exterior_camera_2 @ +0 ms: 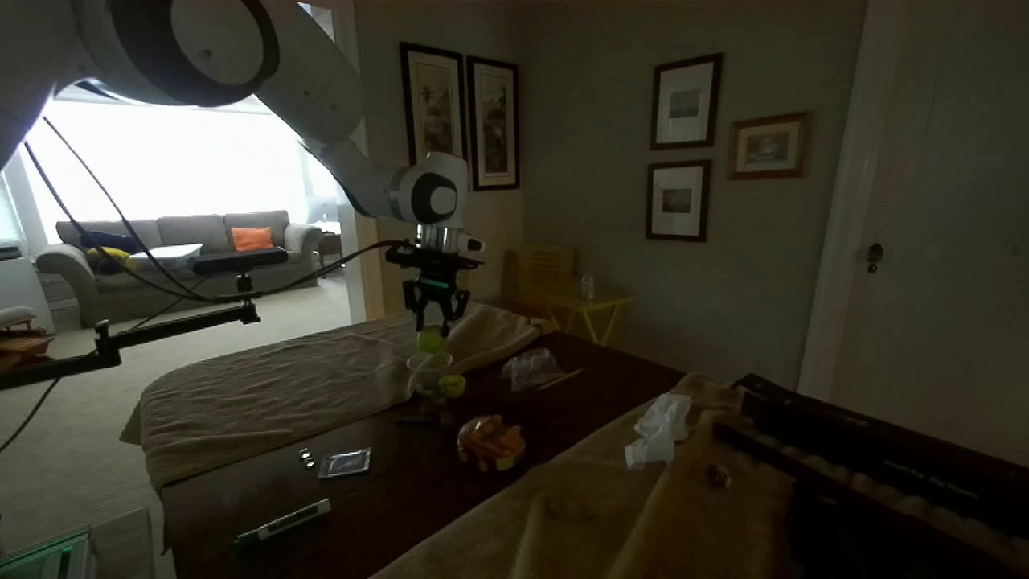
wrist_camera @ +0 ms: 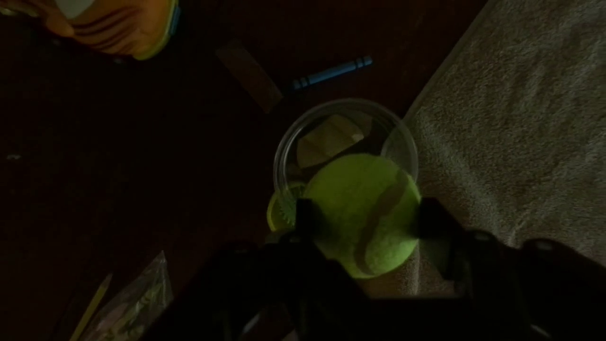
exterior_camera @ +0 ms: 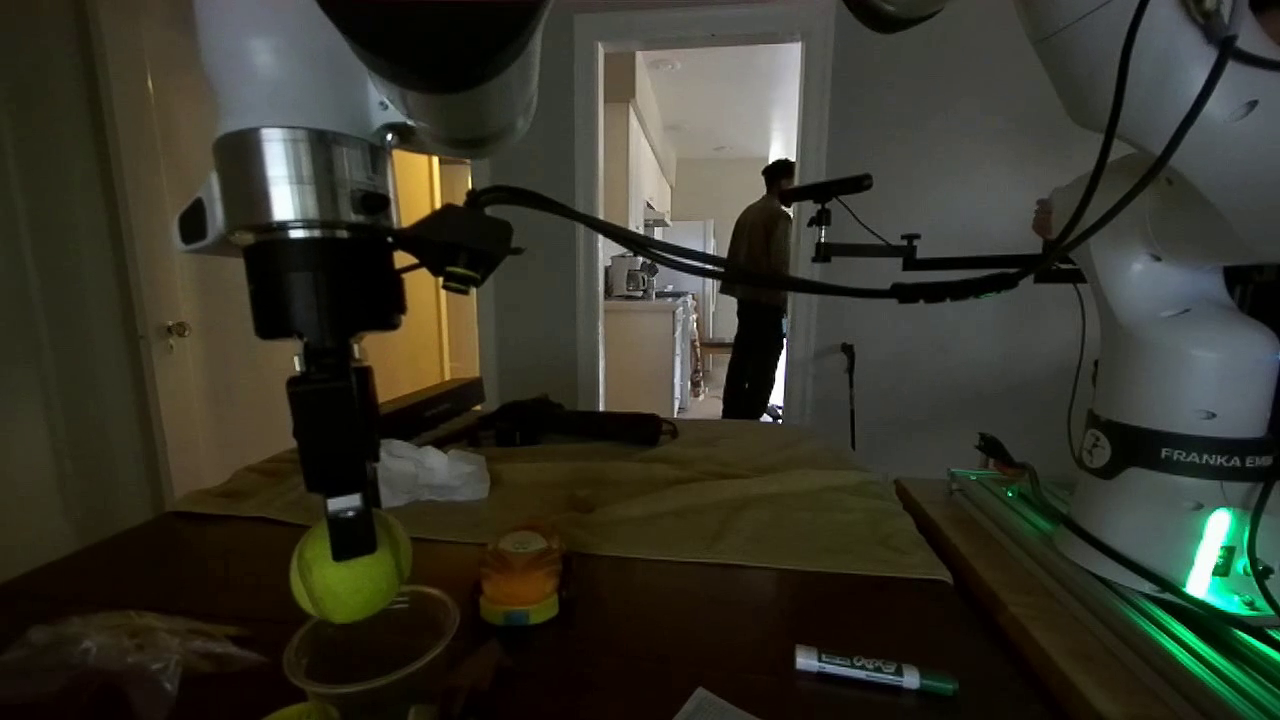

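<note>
Tub (wrist_camera: 280,161), clear, upright; pale piece (wrist_camera: 326,142) shows through it, whether inside or beneath cannot tell. Plastic bag (wrist_camera: 137,298), see-through, contents too dim to name, cut off at wrist view's edge. Tennis ball (wrist_camera: 362,213) just above tub, hiding part of it; contact unclear. Gripper (exterior_camera_2: 432,327) points straight down, jaws parted to ball's width, clamped on it from both sides.

Right of centre in my wrist view, the tool (wrist_camera: 367,217) held the ball (wrist_camera: 360,208) over the cup (wrist_camera: 348,102); on the worktop (wrist_camera: 142,156) I had the toy (wrist_camera: 113,26) upper left, bag (wrist_camera: 135,298) lower left, crayon (wrist_camera: 333,73) top centre, towel (wrist_camera: 516,118) right.
</note>
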Robot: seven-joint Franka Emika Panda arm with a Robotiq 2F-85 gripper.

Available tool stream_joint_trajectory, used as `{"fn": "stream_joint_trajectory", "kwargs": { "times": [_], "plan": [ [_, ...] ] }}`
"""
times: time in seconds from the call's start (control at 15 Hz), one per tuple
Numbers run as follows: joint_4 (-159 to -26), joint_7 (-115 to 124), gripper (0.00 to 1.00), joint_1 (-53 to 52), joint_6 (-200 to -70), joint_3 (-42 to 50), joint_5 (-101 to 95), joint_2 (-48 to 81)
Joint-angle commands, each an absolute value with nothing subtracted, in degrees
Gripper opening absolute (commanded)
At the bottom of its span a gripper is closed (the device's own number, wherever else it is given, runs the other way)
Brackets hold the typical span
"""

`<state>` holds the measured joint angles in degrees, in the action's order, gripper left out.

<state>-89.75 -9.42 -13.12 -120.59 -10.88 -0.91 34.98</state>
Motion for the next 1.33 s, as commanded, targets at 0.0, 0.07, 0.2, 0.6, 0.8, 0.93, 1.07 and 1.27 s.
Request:
{"fn": "stream_joint_trajectory", "kwargs": {
  "times": [0.0, 0.07, 0.2, 0.6, 0.8, 0.93, 1.07, 1.27],
  "plan": [
    [-91.1, -6.7, 0.33, -13.3, -120.0, -9.6, -1.9, 32.3],
    [-91.6, -6.1, 0.33, -13.1, -120.2, -9.2, -1.8, 31.8],
    [-93.3, -4.6, 0.33, -12.5, -121.2, -8.4, -1.1, 30.6],
    [-101.9, 2.3, 0.33, -11.3, -123.9, -7.3, 0.8, 25.7],
    [-108.0, 7.0, 0.33, -11.2, -126.0, -7.1, 1.5, 22.2],
    [-112.8, 10.4, 0.33, -11.1, -127.6, -7.0, 2.4, 19.6],
    [-117.7, 13.4, 0.33, -11.0, -129.8, -6.8, 3.1, 16.9],
    [-123.6, 16.9, 0.33, -10.6, -131.8, -6.0, 3.1, 13.1]
  ]
}}
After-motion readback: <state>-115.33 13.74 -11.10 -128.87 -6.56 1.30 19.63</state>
